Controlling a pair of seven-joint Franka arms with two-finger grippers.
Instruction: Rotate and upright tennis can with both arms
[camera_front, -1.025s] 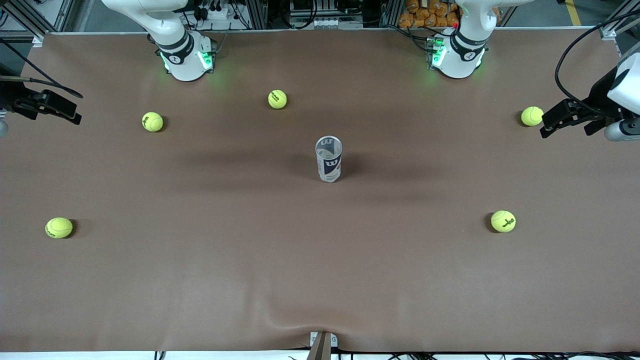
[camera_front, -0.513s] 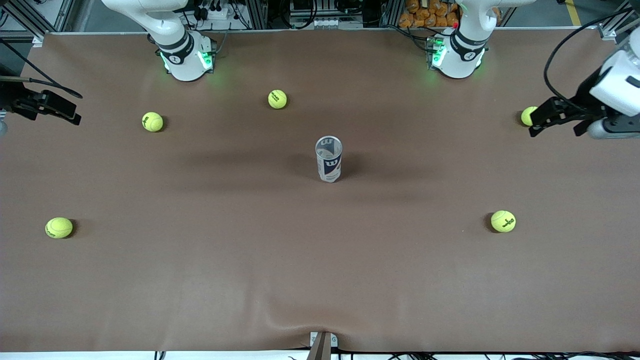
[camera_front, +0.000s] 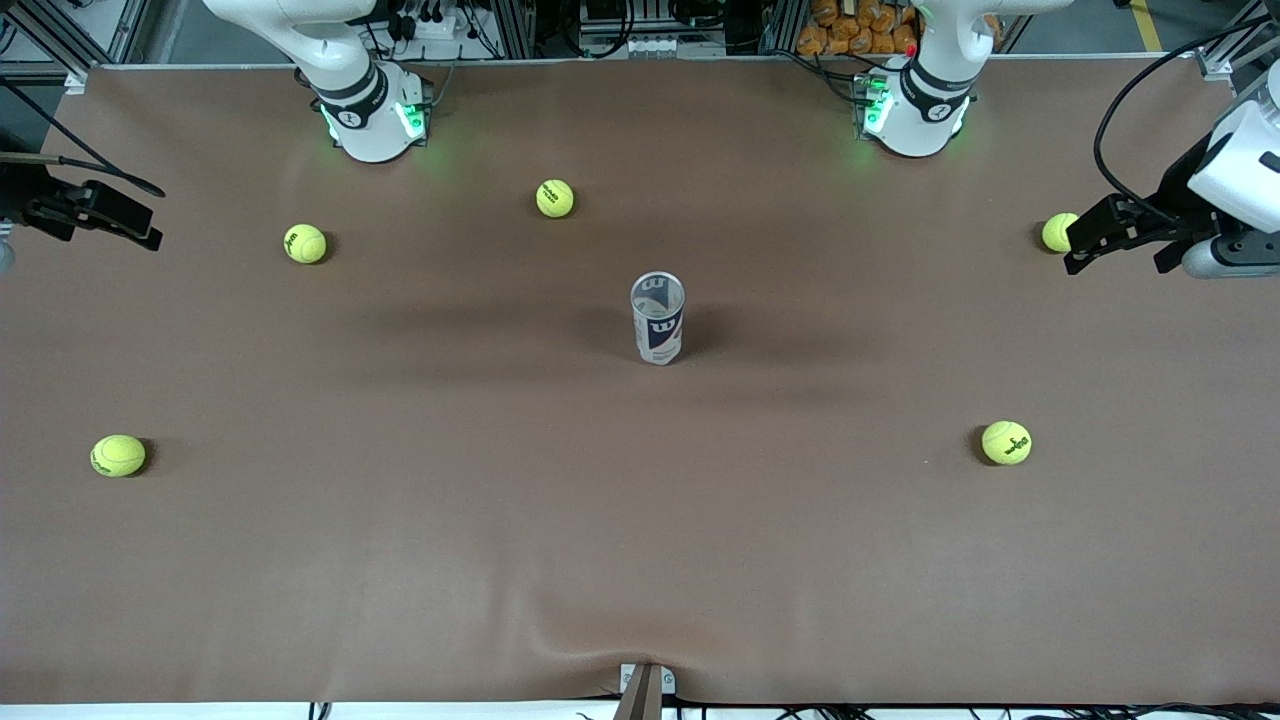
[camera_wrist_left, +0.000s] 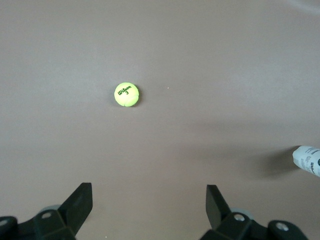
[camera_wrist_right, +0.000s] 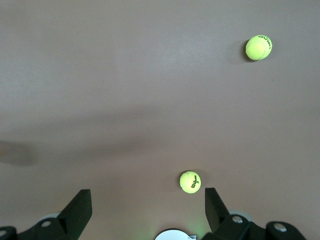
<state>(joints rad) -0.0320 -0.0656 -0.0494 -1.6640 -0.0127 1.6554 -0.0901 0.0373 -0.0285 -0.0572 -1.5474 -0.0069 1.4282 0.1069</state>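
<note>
White and dark-blue tennis can (camera_front: 658, 320) stands upright, mid-table.

Tennis can (camera_front: 657, 322) stands upright (blue-white label) mid-table.

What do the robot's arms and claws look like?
Both arms are chunky, smooth and white, with black bands at the joints and green lights glowing on their bases. The left arm has a black cable looping by its wrist. The left claw and right claw are black, each with two flat fingers.
</note>
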